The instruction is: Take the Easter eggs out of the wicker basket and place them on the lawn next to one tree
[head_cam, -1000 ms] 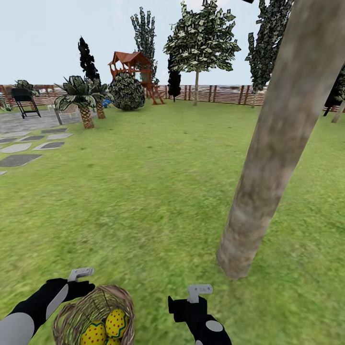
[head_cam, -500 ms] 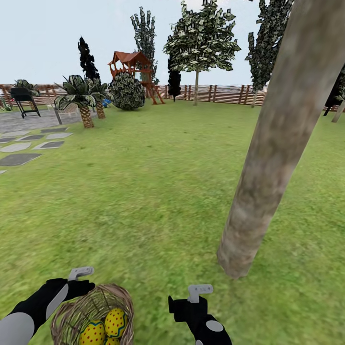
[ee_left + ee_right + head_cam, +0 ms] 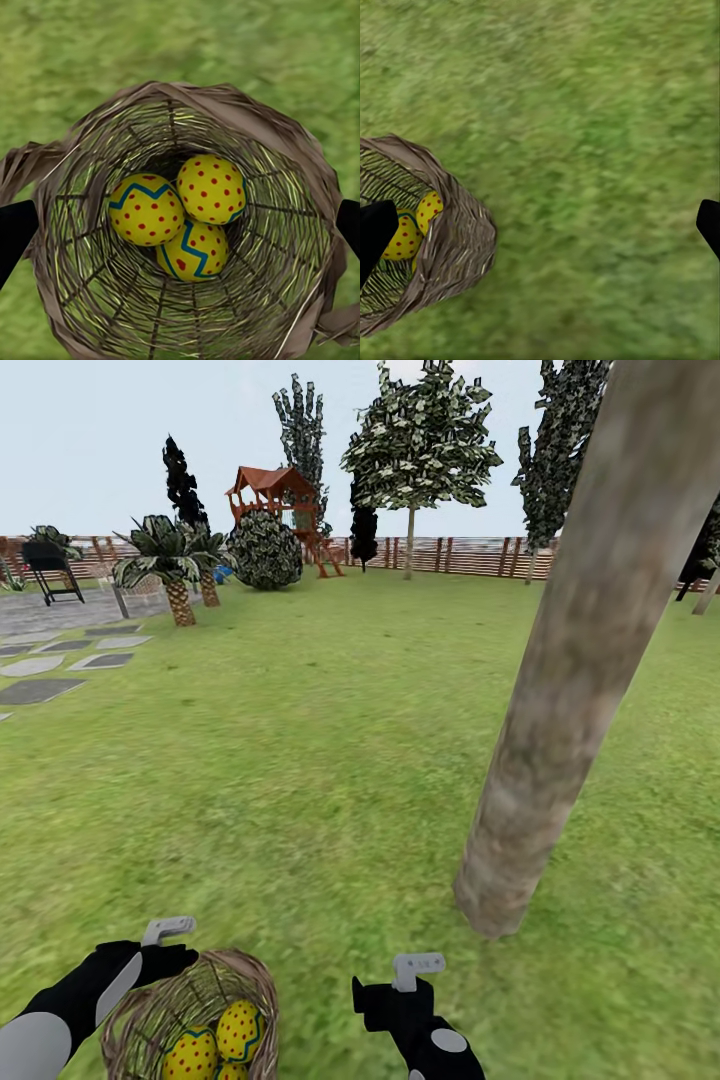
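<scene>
Wicker basket (image 3: 190, 1015): it stands on the lawn (image 3: 330, 760) at about 7 o'clock in the head view, low at the frame edge, upright with the mouth open to the sky.
Easter eggs (image 3: 180, 214): all three lie together at the bottom of the basket, touching each other; in the left wrist view one is at 10 o'clock of the group, one at 1 o'clock, one at 6 o'clock.
Left gripper (image 3: 180, 225): it hangs straight above the basket mouth, with the eggs right under the middle between the fingers. The two dark fingertips (image 3: 15, 232) stand far apart, near the outside of the braided rim on each side. It holds nothing.
Right gripper (image 3: 540, 225): it hangs over bare grass, at 3 o'clock of the basket in the head view and a little apart from it. Its fingers are spread wide and empty; one fingertip (image 3: 375, 232) appears in front of the basket wall in the right wrist view.
Tree (image 3: 570, 660): the thick grey-tan trunk rises at about 1 o'clock from the right gripper, its foot on the grass near, well apart from the basket.
Garden background: a wooden fence (image 3: 450, 555), a short palm (image 3: 170, 570) and a play tower (image 3: 280, 510) stand far at 11 to 12 o'clock.
</scene>
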{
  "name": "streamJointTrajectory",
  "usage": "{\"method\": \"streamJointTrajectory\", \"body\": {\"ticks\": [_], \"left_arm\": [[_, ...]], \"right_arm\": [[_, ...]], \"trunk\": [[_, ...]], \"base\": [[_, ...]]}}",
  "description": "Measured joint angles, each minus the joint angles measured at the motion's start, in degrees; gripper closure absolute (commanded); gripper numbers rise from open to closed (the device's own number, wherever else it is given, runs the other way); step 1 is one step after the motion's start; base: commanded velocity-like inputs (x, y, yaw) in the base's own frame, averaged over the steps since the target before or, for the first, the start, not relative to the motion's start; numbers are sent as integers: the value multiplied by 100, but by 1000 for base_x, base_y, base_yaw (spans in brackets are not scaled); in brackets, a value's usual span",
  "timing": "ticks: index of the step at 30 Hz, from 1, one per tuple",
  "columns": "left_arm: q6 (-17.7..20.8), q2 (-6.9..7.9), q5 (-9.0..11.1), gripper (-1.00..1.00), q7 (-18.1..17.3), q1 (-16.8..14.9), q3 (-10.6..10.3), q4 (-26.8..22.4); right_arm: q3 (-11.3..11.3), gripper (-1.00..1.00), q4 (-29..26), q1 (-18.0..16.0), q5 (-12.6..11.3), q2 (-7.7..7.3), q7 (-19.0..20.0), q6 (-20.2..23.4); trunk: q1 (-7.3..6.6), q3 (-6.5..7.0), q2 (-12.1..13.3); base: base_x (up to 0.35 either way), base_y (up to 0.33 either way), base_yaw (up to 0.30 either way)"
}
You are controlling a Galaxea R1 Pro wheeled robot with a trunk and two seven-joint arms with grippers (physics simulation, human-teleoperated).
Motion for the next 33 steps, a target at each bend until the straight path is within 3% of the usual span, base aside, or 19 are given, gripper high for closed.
{"method": "streamJointTrajectory", "body": {"ticks": [33], "left_arm": [[72, 32, 3, -100, 78, 0, 50, 17]], "right_arm": [[0, -100, -2, 0, 1, -6, 0, -1]], "trunk": [[725, -593, -1324]], "base": [[0, 0, 0]]}}
